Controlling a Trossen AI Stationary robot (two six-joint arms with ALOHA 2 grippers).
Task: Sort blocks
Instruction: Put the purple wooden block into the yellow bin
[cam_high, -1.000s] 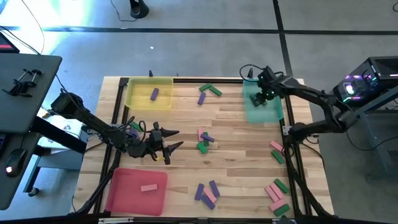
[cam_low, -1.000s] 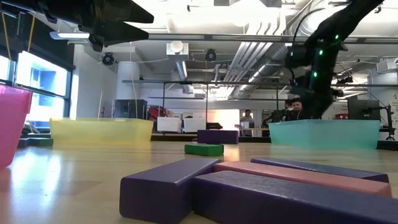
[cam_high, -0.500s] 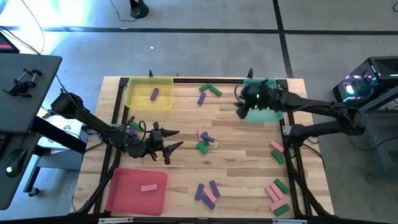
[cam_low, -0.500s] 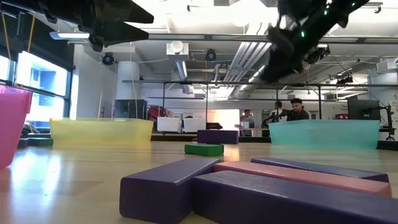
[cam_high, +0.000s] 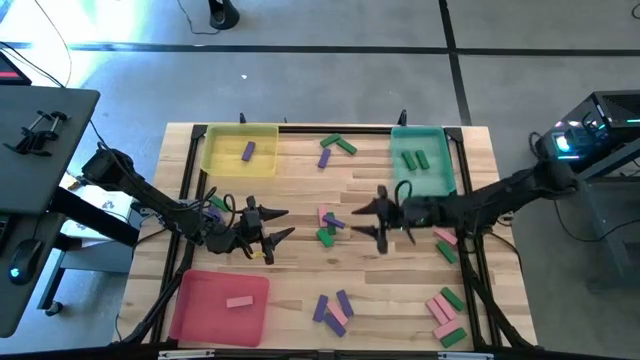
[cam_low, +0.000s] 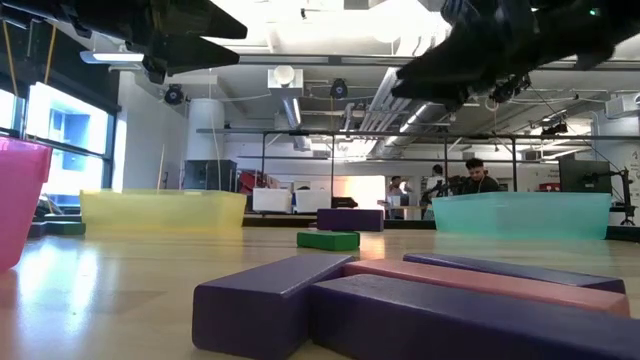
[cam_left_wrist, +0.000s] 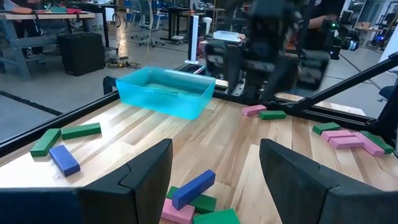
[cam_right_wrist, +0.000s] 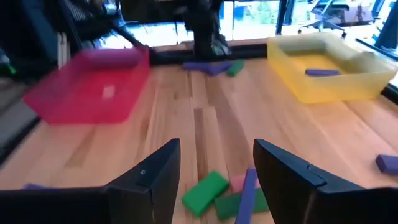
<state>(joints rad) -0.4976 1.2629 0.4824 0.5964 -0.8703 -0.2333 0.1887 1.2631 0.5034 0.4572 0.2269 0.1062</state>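
Blocks (cam_high: 328, 224) (three colours) lie between two open hands.

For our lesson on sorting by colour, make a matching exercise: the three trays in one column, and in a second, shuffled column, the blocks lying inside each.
Column 1
1. yellow tray
2. teal tray
3. red tray

Column 2
A. one pink block
B. two green blocks
C. one purple block

Pairs: 1-C, 2-B, 3-A
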